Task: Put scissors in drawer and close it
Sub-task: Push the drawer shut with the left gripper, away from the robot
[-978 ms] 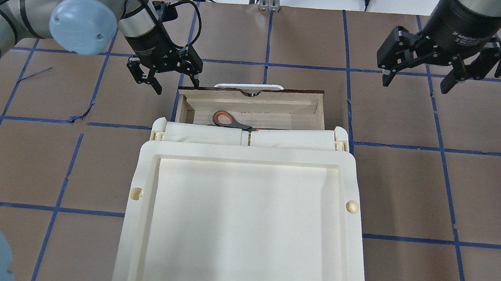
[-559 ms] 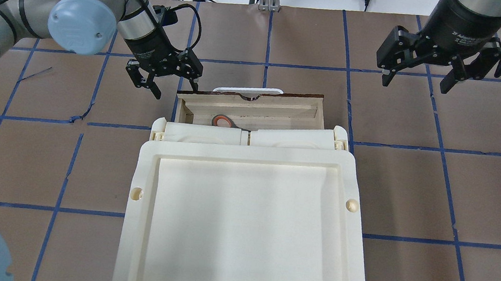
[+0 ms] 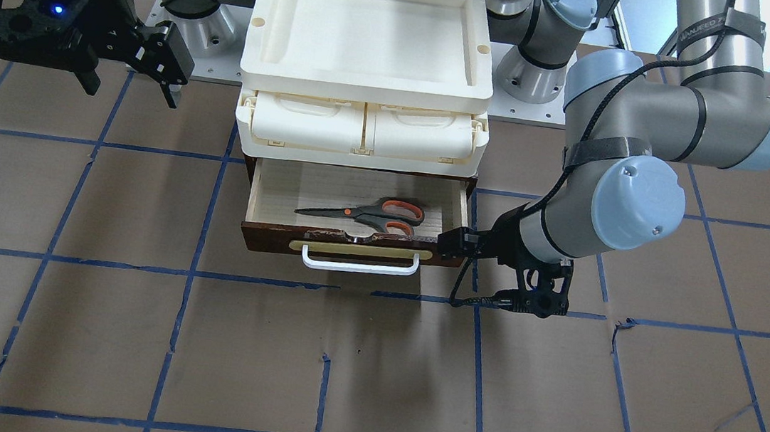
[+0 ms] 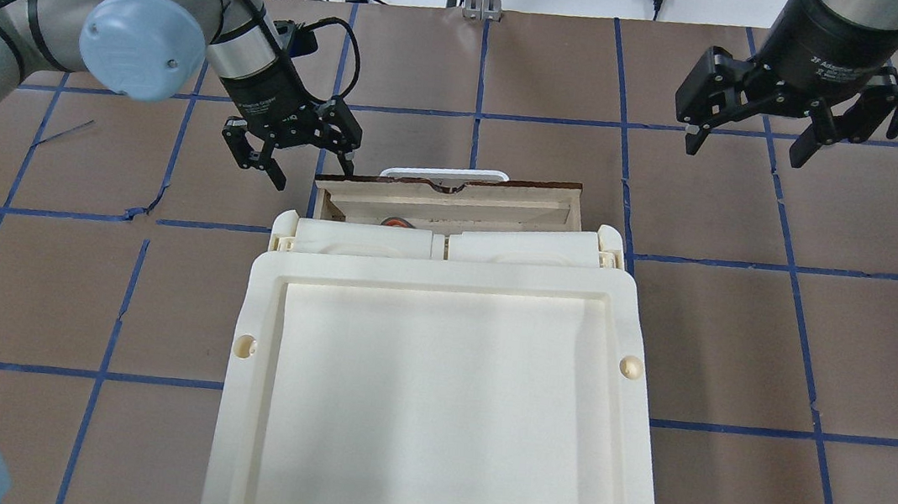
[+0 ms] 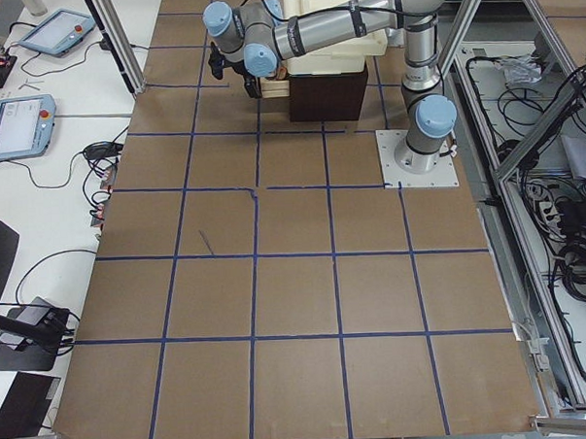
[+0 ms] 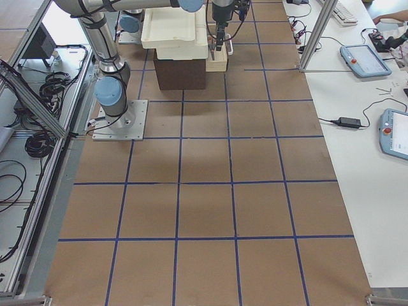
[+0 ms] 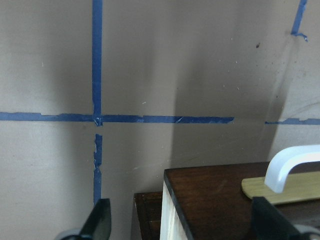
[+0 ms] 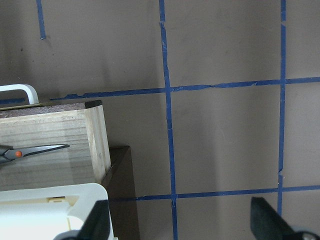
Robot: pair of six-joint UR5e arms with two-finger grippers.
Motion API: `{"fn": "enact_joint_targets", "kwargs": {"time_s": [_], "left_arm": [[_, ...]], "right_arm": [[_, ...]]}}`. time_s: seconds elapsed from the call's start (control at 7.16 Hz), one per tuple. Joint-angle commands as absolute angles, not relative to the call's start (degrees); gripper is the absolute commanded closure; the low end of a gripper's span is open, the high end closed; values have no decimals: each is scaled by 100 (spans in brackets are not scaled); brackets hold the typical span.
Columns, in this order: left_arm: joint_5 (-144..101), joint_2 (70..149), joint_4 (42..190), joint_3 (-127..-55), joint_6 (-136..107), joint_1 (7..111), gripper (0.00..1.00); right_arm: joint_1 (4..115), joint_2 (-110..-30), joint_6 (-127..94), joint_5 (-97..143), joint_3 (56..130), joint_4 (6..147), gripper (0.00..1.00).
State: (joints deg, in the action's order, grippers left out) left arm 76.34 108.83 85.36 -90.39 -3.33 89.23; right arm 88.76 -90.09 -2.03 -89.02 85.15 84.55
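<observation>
The drawer (image 3: 268, 239) stands partly open below the cream compartments. It also shows in the overhead view (image 4: 455, 199). The scissors (image 3: 364, 214) lie flat inside it; from overhead only an orange loop (image 4: 396, 221) shows. My left gripper (image 4: 311, 167) is open at the drawer's front corner on my left, one finger (image 3: 457, 241) against the dark front. In the left wrist view that corner (image 7: 210, 200) sits between the fingertips (image 7: 102, 220). My right gripper (image 4: 744, 146) is open and empty, high above the table beyond the drawer's other end.
A cream plastic tray (image 4: 248, 305) sits on top of two cream compartments (image 3: 309, 122) over the dark cabinet. The brown table carries a blue tape grid. The arm bases (image 3: 528, 81) stand behind the cabinet.
The drawer has slid further into the cabinet, with my left gripper moving along at its front corner. More of the scissors is hidden under the compartments. The right arm has not moved.
</observation>
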Motion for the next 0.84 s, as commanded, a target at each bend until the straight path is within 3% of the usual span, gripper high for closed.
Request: {"fn": "enact_joint_targets", "kwargs": {"time_s": [0.0, 0.7], "left_arm": [[7638, 10846, 8578, -9105, -334, 8921, 0], [7638, 10820, 9288, -9105, -534, 8930, 0]], "right_arm": [[8868, -9009, -202, -8903, 8508, 8455, 0], [8868, -9009, -202, -8877, 8525, 8455, 0]]}}
